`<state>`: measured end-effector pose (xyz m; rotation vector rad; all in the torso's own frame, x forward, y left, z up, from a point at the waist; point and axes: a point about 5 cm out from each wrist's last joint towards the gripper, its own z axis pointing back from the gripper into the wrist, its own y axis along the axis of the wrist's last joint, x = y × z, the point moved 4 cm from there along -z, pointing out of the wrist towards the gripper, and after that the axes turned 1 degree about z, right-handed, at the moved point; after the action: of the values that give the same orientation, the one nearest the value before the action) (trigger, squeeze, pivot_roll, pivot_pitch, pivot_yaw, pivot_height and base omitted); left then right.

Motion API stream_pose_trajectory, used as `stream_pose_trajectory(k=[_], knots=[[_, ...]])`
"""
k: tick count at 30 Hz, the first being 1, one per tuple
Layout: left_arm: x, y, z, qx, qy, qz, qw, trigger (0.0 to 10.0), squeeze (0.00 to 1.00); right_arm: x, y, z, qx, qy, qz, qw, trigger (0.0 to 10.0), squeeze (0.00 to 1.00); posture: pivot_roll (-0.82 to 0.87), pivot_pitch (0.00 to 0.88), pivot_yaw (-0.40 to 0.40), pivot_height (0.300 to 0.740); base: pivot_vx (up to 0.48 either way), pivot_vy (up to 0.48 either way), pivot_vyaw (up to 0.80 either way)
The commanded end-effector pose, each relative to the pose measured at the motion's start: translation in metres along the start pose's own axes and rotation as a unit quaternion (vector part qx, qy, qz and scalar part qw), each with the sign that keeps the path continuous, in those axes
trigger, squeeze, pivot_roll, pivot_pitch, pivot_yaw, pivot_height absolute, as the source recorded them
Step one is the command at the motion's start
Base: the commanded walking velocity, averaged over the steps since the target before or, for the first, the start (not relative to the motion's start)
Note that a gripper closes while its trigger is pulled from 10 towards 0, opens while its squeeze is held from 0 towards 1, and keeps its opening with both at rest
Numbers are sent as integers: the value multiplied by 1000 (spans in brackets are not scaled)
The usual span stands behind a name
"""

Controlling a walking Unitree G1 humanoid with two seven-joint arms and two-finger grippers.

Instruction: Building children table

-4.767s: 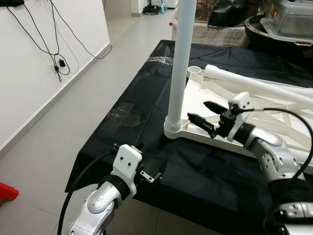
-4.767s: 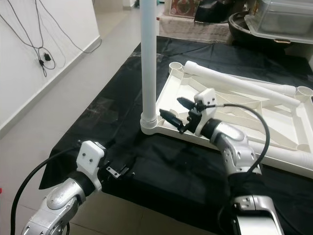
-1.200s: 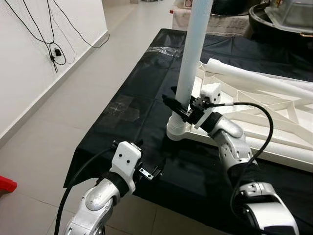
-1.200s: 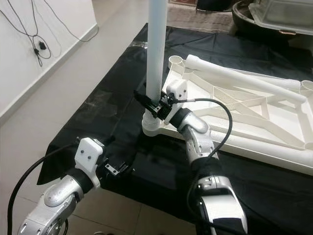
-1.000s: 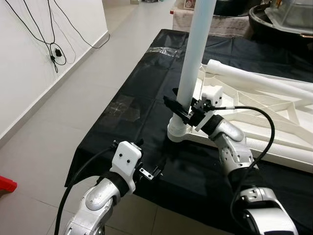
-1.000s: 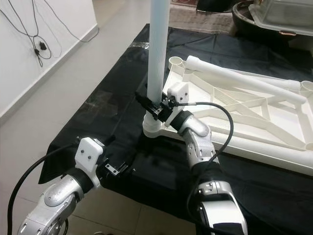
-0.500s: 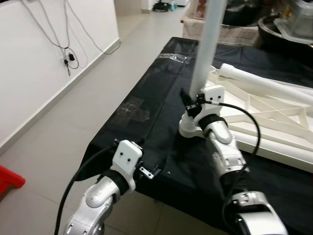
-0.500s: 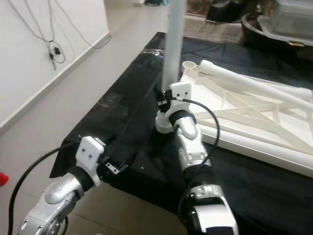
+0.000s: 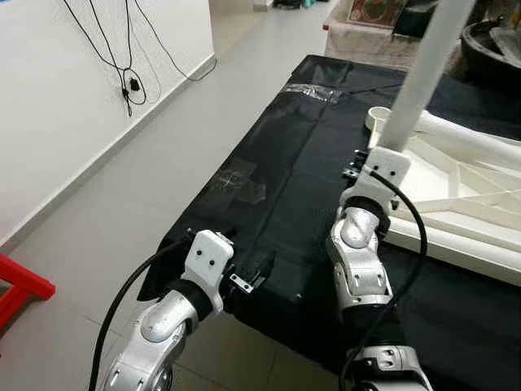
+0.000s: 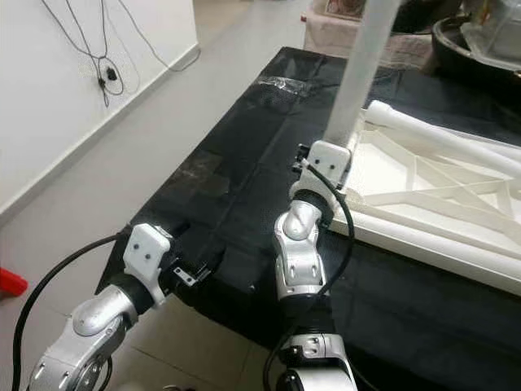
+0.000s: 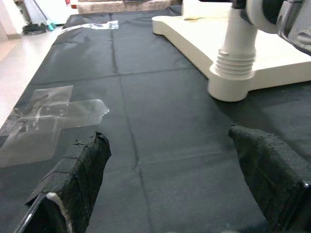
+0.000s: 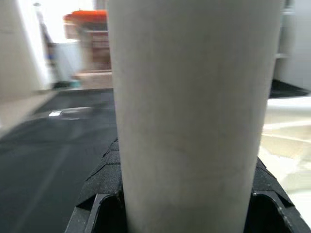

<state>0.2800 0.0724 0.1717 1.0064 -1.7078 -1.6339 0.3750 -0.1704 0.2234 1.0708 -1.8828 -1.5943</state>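
Matt white plastic leg, black cloth

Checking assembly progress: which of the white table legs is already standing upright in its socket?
The leg at the near-left corner of the white tabletop, gripped by the right claw. The other legs lie flat on the upturned tabletop.

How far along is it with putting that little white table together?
One white leg already stands upright in a corner socket of the upturned tabletop. The right gripper has its fingers around that leg near its base. Another leg lies loose on the frame, not yet fitted. The left gripper hovers open over the black cloth.
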Motion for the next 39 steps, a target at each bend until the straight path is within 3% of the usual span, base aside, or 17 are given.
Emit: stream_pose_trajectory(k=[1,8,15,16,17,18,24,25,35,36,39], knots=[[1,-4,1,-6,-5,0,1000,10000,0,-1,-38,20,-114,-63,-1,992,0,0,138,189,-20,740,0,0,0],[3,-4,1,-6,-7,2,1000,10000,0,-8,-32,34,-126,-92,-6,988,0,0,141,193,-18,740,0,0,0],[5,-5,1,-7,-11,4,1000,10000,0,-9,-33,36,-137,-91,-14,986,0,0,138,196,-16,740,0,0,0],[6,-5,1,-7,-12,4,1000,10000,0,-14,-31,38,-141,-72,-21,987,8706,0,137,197,-14,740,0,0,0],[6,-5,1,-7,-12,4,1000,10000,0,-14,-31,38,-141,-72,-21,987,8706,0,137,197,-14,740,0,0,0],[6,-5,1,-8,-13,4,1000,10000,0,-17,-31,38,-140,-65,-24,988,10000,0,137,197,-14,740,0,0,0],[5,-6,1,-9,-13,4,1000,10000,0,-25,-29,39,-140,-34,-18,989,10000,0,136,195,-12,740,0,0,0],[5,-6,1,-9,-12,4,1000,10000,0,-26,-29,39,-141,-26,-18,989,10000,1000,136,196,-13,740,0,0,0],[4,-7,1,-10,-12,4,1000,10000,0,-27,-21,37,-119,-18,-19,993,10000,1000,135,195,-14,740,0,0,0],[4,-7,1,-10,-12,4,1000,10000,0,-27,-21,37,-118,-18,-19,993,10000,0,135,195,-14,740,0,0,0],[3,-7,1,-10,-10,4,1000,10000,0,-32,-12,36,-82,47,-38,995,10000,0,131,189,-14,740,0,0,0]])
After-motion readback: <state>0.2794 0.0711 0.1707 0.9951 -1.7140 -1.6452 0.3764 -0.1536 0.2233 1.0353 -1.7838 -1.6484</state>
